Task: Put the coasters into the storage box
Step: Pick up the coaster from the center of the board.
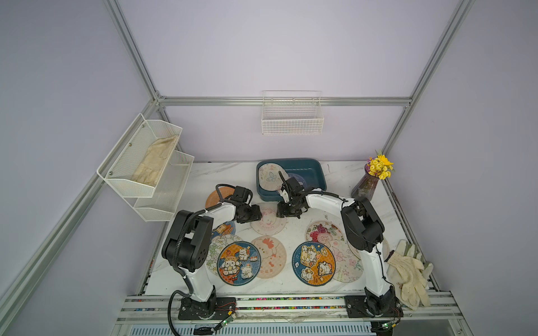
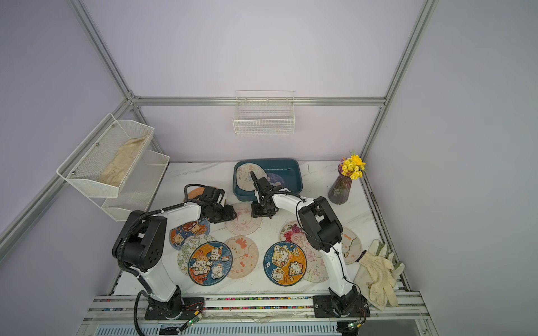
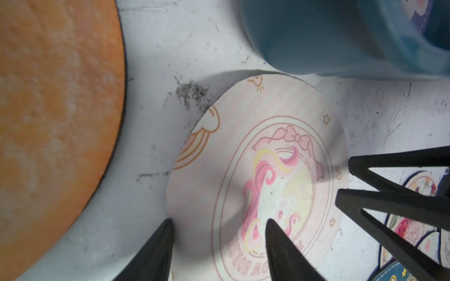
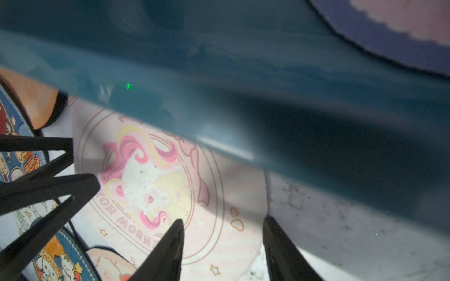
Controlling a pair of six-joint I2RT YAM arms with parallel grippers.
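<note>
Pink coaster (image 3: 243, 136) beneath left gripper (image 3: 219, 220), right gripper (image 4: 223, 219); contact unclear.

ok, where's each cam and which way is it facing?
Both top views: high above the front rail, looking down and back over the table; left arm, right arm whole, left gripper, right gripper.
Left wrist: on the left arm, low, facing the storage box across the pink unicorn coaster; own open fingertips, right gripper's fingers.
Right wrist: on the right arm, low, same heading; own open fingertips, left gripper's fingers.
Shared: both wrist views show that coaster and box wall.
</note>
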